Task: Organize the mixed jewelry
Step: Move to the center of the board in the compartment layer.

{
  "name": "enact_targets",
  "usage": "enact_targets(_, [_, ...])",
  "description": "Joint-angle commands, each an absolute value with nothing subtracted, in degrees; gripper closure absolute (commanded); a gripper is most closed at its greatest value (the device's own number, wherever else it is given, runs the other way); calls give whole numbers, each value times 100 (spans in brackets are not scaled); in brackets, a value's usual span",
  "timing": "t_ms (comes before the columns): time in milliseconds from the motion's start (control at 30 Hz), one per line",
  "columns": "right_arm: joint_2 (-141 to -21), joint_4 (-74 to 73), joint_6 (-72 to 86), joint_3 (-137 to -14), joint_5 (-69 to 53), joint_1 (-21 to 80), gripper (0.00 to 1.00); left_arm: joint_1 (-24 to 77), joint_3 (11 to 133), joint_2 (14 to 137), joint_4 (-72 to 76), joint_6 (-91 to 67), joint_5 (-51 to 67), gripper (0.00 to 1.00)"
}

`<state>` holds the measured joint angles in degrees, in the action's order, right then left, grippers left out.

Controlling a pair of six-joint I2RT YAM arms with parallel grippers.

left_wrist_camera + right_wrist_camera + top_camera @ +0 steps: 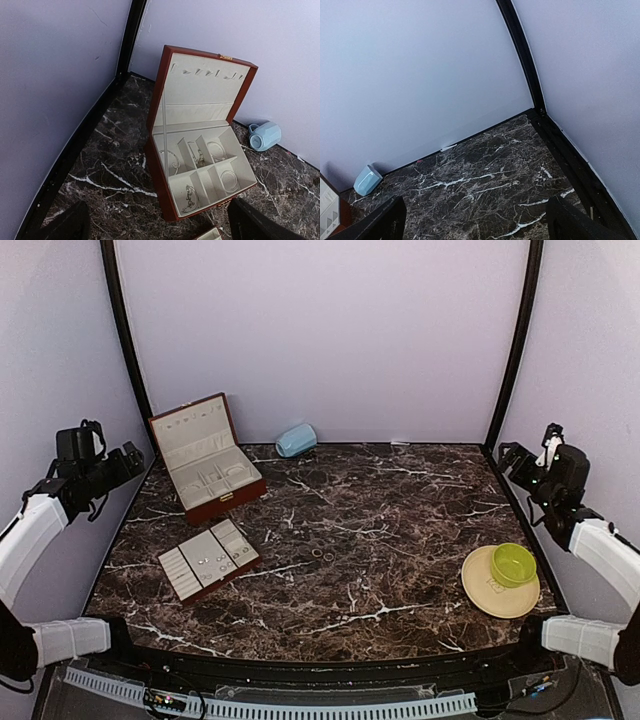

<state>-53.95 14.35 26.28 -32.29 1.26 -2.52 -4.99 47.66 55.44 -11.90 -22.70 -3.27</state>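
Two tiny rings of the mixed jewelry [322,554] lie loose on the marble near the middle. More small shiny pieces sit in the slots of the cream-lined tray [190,574] at the front left. Behind it, the red-brown box [205,455] stands with its lid up; in the left wrist view the box [159,165] holds bracelets in several compartments. My left gripper [125,462] hovers open at the left edge, above and left of the box, holding nothing. At the far right my right gripper [510,458] is also open and empty, and faces the back right corner.
A light blue cup [296,440] lies on its side at the back wall. A cream plate [485,592] with a green bowl [513,564] on it sits at the front right. Black frame posts stand in both back corners.
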Motion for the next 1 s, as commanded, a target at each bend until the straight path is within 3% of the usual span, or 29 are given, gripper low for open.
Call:
enact_targets(0, [-5564, 1181, 2643, -3625, -399, -272, 2, -519, 5242, 5750, -1845, -2117, -392, 1])
enact_targets(267, [-5995, 690, 2180, -4285, -1044, 36, 5, -518, 5860, 6061, -1913, -1543, 226, 1])
enact_targets(433, [-6578, -391, 1630, -5091, -89, 1648, 18, -518, 6416, 6316, -1825, -1225, 603, 1])
enact_targets(567, [-7413, -758, 1846, -5661, 507, 2838, 27, -521, 6453, 6161, -1637, -910, 160, 1])
enact_targets(733, [-8531, -822, 2238, -6440, 925, 4164, 31, -549, 5681, 5640, -1042, -583, -337, 1])
enact_targets(967, [-10552, -1189, 2304, -8116, 1044, 5334, 35, -571, 5535, 5399, -1027, -366, -603, 1])
